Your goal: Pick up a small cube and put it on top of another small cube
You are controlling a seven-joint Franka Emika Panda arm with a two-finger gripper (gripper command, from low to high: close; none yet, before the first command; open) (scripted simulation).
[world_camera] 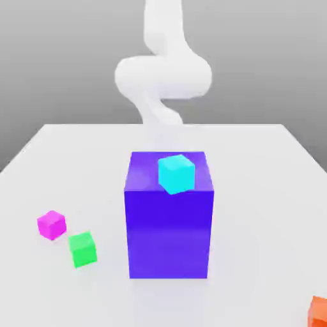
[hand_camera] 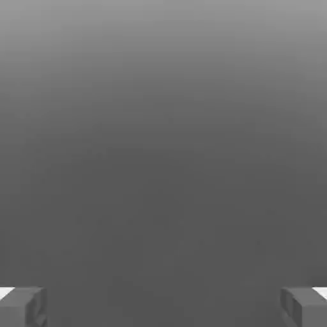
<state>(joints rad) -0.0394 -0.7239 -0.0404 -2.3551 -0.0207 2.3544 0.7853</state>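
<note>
Outside, cyan cube (world_camera: 176, 173) perched atop tall purple block (world_camera: 168, 230) mid-counter (world_camera: 268, 166); magenta cube (world_camera: 51, 225) and green cube (world_camera: 83, 249) near each other (exterior view's left). Hand view: gripper (hand_camera: 163, 306) jaws spread wide, grasping nothing.

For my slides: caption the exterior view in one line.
A cyan cube rests atop a tall blue block; magenta cube, green cube and orange cube lie on the white table.

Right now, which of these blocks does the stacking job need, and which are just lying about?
Could serve the job (small cubes):
cyan cube, on top of the big block
magenta cube, on the table
green cube, on the table
orange cube, at the picture's edge

Lying about:
big purple block
</note>
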